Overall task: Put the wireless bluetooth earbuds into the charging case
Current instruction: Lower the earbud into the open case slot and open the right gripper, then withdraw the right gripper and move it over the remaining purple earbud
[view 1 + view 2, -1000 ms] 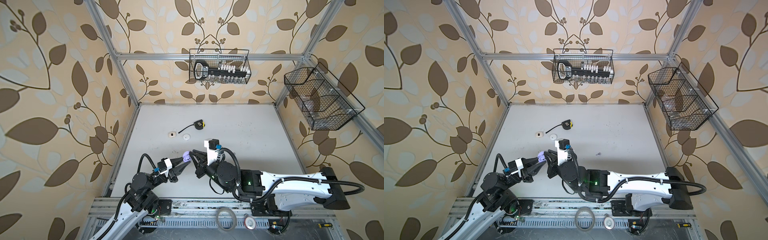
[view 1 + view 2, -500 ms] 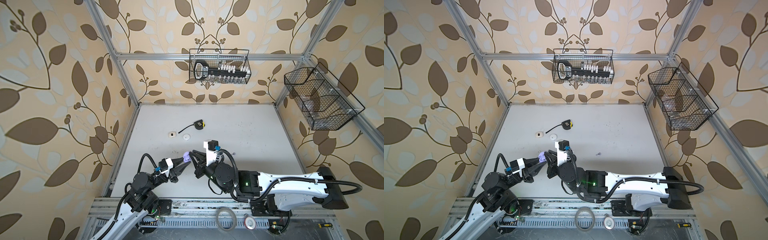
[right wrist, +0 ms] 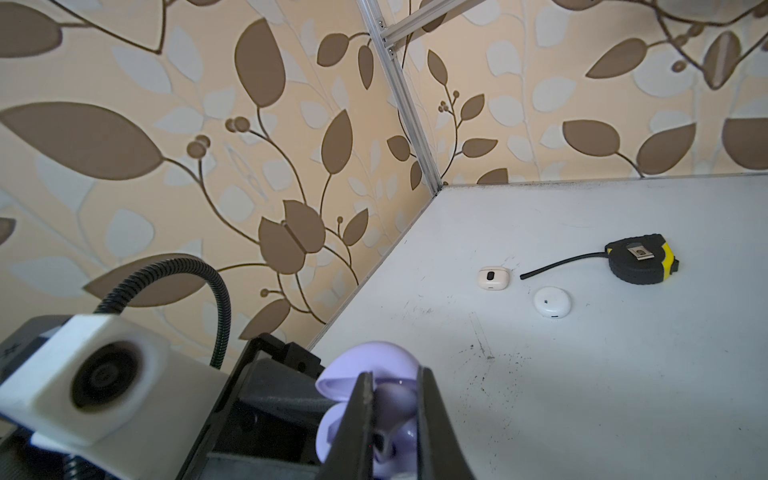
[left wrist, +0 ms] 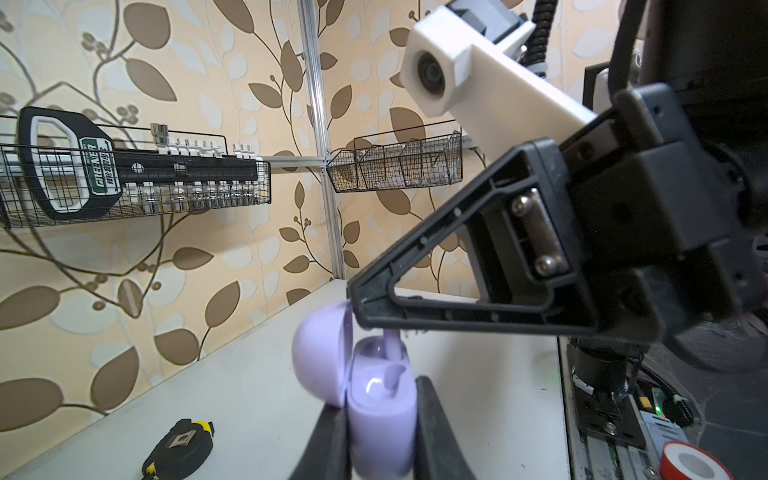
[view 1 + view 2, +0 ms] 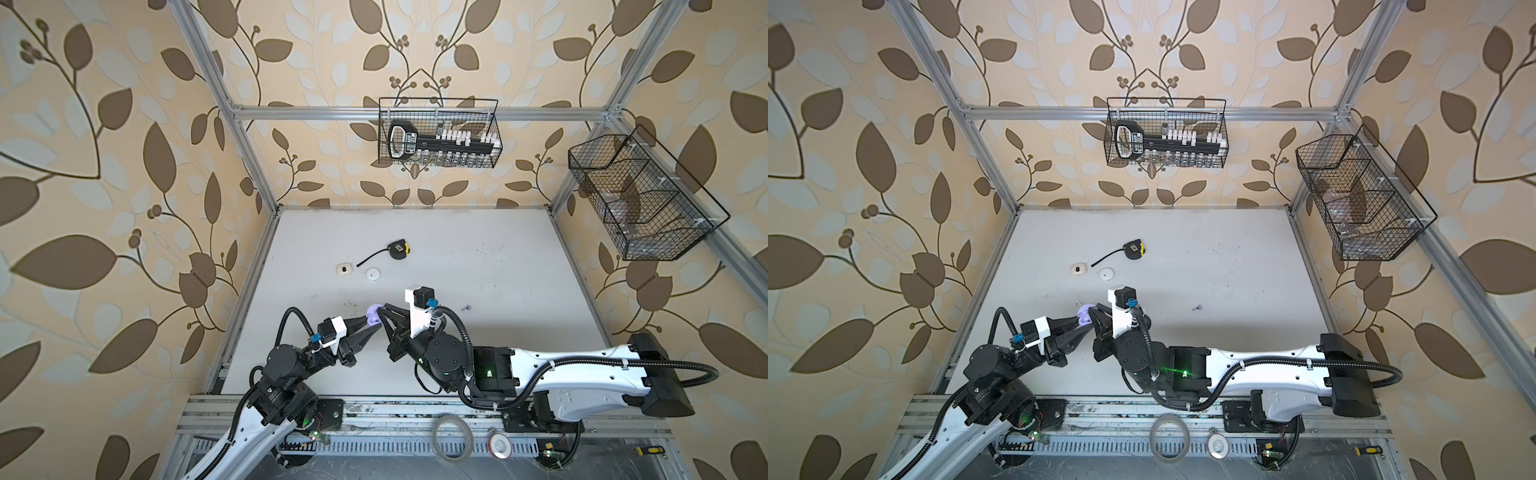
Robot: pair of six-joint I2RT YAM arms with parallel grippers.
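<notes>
Lavender earbud (image 3: 397, 399) half-hidden in right claw (image 3: 394, 376)

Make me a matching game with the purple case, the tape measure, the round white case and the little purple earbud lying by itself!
1 purple case
2 tape measure
3 round white case
4 loose purple earbud

A black and yellow
B tiny, lying by itself on the table
C lid open, gripped by the left pincer
D closed, next to the cream case

Pairs: 1-C, 2-A, 3-D, 4-B
</notes>
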